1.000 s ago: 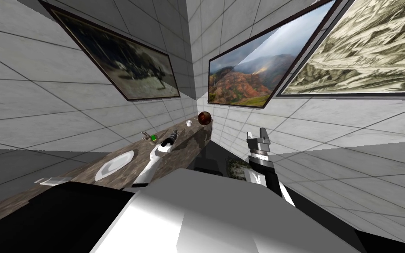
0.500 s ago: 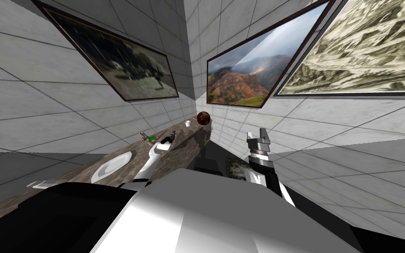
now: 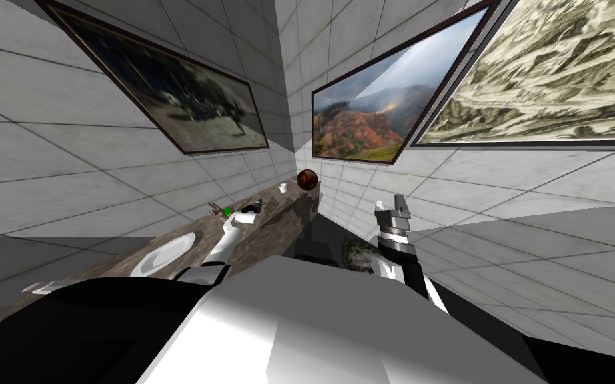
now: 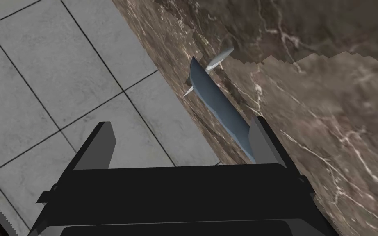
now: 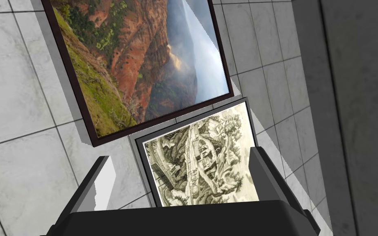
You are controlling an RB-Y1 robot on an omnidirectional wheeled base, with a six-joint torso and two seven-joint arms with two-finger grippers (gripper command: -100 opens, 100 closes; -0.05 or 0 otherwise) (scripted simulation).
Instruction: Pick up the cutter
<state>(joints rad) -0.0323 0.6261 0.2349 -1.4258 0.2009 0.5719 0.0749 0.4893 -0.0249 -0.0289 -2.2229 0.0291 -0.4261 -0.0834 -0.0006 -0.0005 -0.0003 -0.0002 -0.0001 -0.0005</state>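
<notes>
The cutter is a slim blue-grey blade with a pale grey tip. It lies on the brown marbled counter close to the tiled wall. My left gripper is open just over it, and the cutter's near end is hidden behind one finger. In the head view the left gripper is stretched out over the counter near the wall. My right gripper is raised off to the right of the counter and stands open with nothing between its fingers.
On the counter are a white plate, a small green object, a white cup and a brown ball at the far end. The counter's front edge drops to a dark gap.
The scene in the head view has shifted slightly left. My left arm has reached a little farther along the counter toward the wall and cutter. The right arm has stayed where it was.
</notes>
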